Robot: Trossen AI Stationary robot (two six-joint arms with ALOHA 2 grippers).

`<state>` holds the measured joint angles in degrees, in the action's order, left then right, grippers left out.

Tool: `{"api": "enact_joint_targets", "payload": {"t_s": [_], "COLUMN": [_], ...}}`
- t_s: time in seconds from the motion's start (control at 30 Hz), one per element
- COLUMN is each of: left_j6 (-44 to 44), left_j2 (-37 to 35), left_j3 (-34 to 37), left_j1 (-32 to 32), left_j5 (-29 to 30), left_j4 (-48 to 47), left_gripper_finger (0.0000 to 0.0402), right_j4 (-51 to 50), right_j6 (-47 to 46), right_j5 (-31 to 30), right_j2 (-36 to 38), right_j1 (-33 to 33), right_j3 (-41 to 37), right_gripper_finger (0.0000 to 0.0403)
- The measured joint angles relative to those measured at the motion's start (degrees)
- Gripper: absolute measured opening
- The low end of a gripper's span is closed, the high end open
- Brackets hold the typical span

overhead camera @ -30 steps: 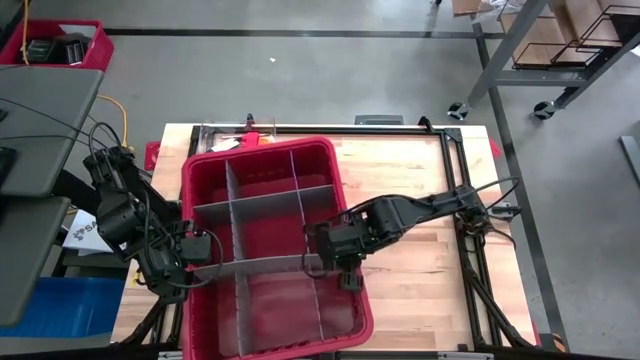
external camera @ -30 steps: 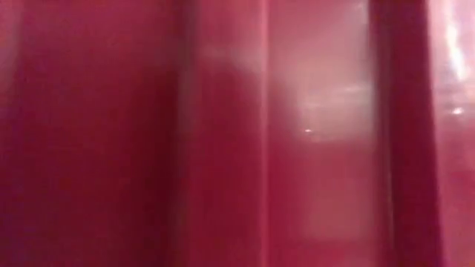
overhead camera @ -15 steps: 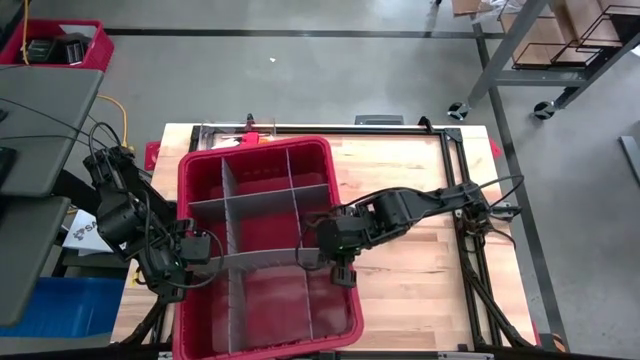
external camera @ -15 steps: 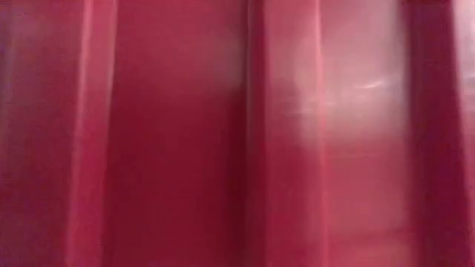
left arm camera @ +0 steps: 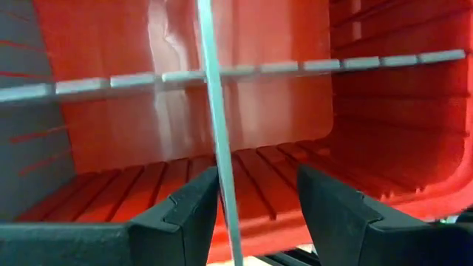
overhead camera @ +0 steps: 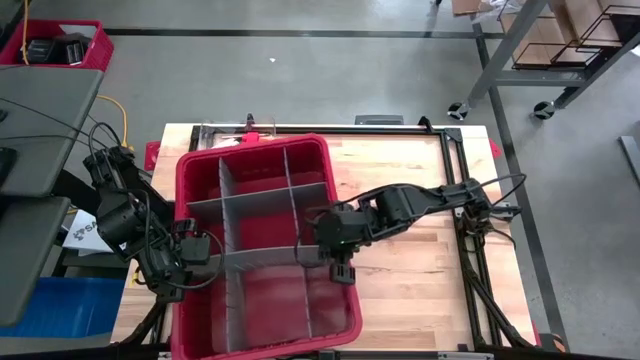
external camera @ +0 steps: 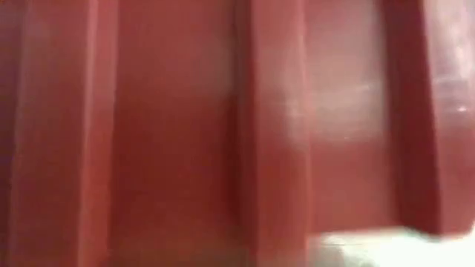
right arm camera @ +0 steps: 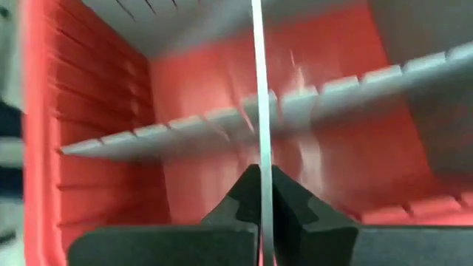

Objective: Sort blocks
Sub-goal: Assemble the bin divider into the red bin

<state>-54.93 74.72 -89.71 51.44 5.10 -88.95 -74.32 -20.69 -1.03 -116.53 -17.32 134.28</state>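
A large red bin [overhead camera: 178, 200] with grey slotted dividers stands at the table's left half and fills the low view [external camera: 185, 133]. My right gripper [overhead camera: 338, 262] is shut on the cross divider [overhead camera: 260, 258] near the bin's right wall. My left gripper [overhead camera: 195, 248] hangs over the bin's left wall at that divider's other end. Its fingers stand apart [left arm camera: 259, 214], with the divider between them. The blocks are out of view. My right gripper pinches the cross divider's top edge [right arm camera: 262, 159] between its two fingers, near the divider's right end. The fingers slant down from the table's right side and lie across the thin sheet, which stays slotted in the bin. My left gripper: the divider's end [left arm camera: 222, 185] runs along one finger's inner side, but I cannot tell whether it touches it or the rim.
Bare wooden tabletop [overhead camera: 420, 200] lies right of the bin. A black frame [overhead camera: 450, 180] edges the table's right and far sides. Small red and orange parts [overhead camera: 255, 135] sit at the far edge behind the bin. A pale strip [external camera: 371, 248] shows under the bin wall.
My right gripper has risen a little and gone toward the table's left edge, staying shut on the divider. The bin has shifted toward the left edge with it. In the low view a pale gap has opened under the bin's wall.
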Motion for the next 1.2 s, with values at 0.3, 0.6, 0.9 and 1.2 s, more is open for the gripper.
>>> {"api": "enact_joint_targets", "payload": {"t_s": [0.3, 0.6, 0.9, 1.2], "left_j6": [1.7, 1.6, 5.2, 9.0], "left_j2": [0.0, 0.1, 0.6, 0.5], "left_j3": [0.0, 0.1, 0.1, -0.7], "left_j1": [0.0, 0.0, -1.0, -5.7], "left_j5": [0.6, 1.6, -2.5, -6.4], "left_j4": [-0.4, -0.3, -1.5, -2.5], "left_gripper_finger": [0.0180, 0.0180, 0.0135, 0.0012], "right_j4": [-1.6, 2.0, 2.4, 1.4], "right_j6": [-3.9, -7.7, -7.2, -6.2], "right_j5": [4.4, 0.8, 0.8, 0.8], "right_j2": [-1.5, -0.6, 0.0, 0.5], "right_j1": [1.1, 2.7, 3.4, 3.0], "right_j3": [-0.1, 0.5, 0.8, 0.7], "right_gripper_finger": [0.0000, 0.0000, 0.0000, 0.0000]}}
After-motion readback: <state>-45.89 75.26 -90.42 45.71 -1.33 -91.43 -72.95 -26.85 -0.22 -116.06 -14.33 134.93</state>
